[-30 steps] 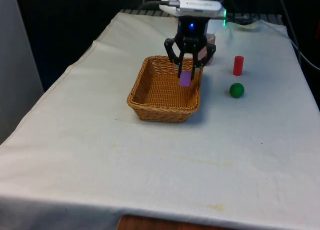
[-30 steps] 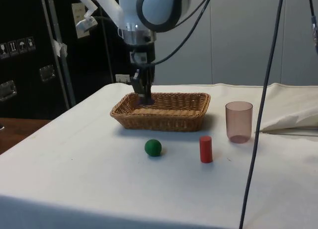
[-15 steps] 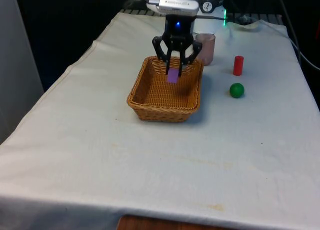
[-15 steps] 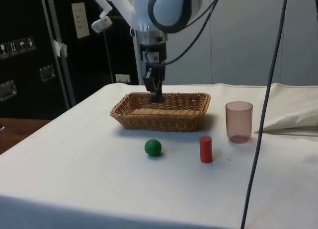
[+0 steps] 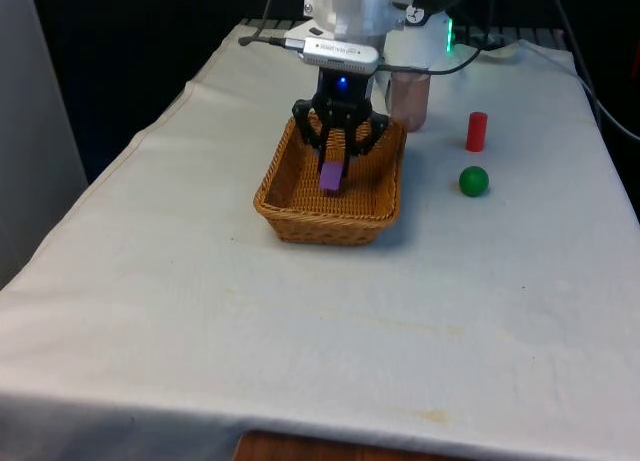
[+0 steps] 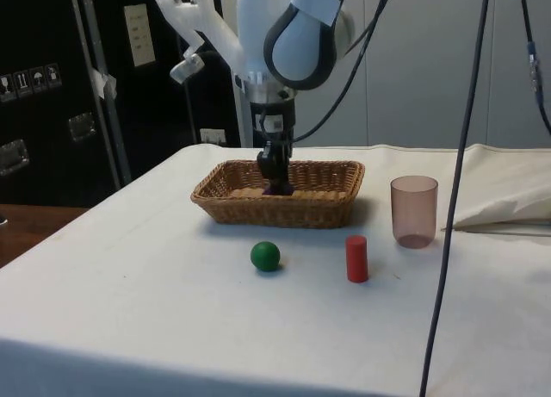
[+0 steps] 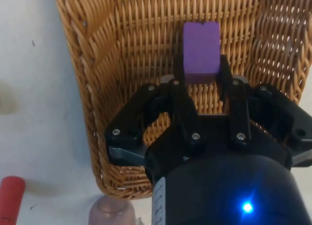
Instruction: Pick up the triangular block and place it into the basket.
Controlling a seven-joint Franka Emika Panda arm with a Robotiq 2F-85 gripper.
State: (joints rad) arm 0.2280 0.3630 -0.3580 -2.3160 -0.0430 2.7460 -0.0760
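Front view takes in the tabletop (image 5: 300, 321) under its white cloth, with the wicker basket (image 5: 290, 196) set toward the far middle of it. Over the basket's interior hangs the gripper (image 5: 336, 159), its jaws closed onto the purple block (image 5: 331, 176), which juts out past the fingertips and sits down among the basket's walls; from the side view the block (image 6: 274, 189) is below the rim line, though whether it touches the woven floor cannot be told. From the basket, a translucent pink cup (image 5: 408, 98) stands at about one o'clock, just beyond the far corner; a red cylinder (image 5: 477, 131) is at two o'clock and a green ball (image 5: 474, 181) at three o'clock, both well apart from the basket. The wrist view shows the block (image 7: 200, 53) pinched by its lower part, with weave beneath it. The step in hand looks like the placing itself: carry is over, release not yet done. The next move likely calls for parting the jaws to drop the block, then lifting straight up clear of the rim.
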